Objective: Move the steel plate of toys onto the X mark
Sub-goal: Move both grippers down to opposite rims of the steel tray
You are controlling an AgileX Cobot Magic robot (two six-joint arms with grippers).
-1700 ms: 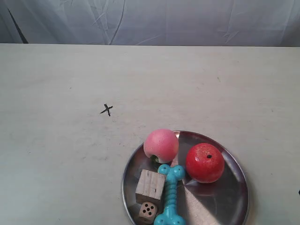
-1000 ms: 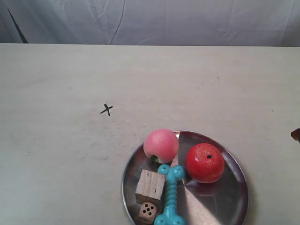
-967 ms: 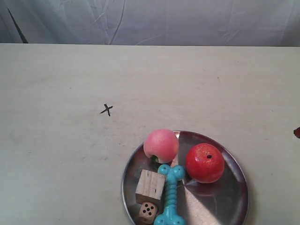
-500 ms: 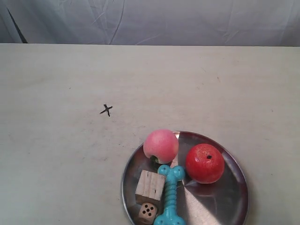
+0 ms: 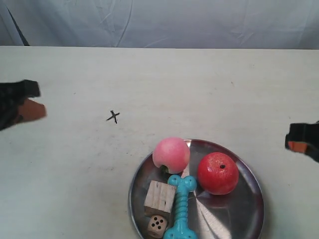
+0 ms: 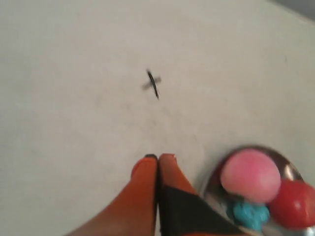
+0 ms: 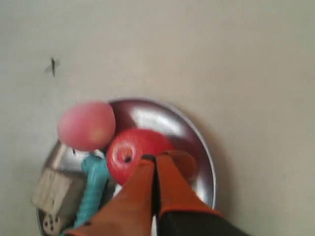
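The steel plate lies near the table's front edge, right of centre. It carries a pink peach, a red apple, a teal bone toy, a pale wooden block and a small die. The X mark is inked on the tabletop up and left of the plate, apart from it. My left gripper is shut and empty, hovering to the left of the X mark. My right gripper is shut and empty to the right of the plate.
The arm at the exterior view's left reaches in over the table's left edge. The arm at the exterior view's right reaches in at the right edge. A pale wrinkled curtain hangs behind the table's far edge.
Both arms have come into the exterior view from the left and right edges; half a second ago neither showed. The plate and toys have not moved.
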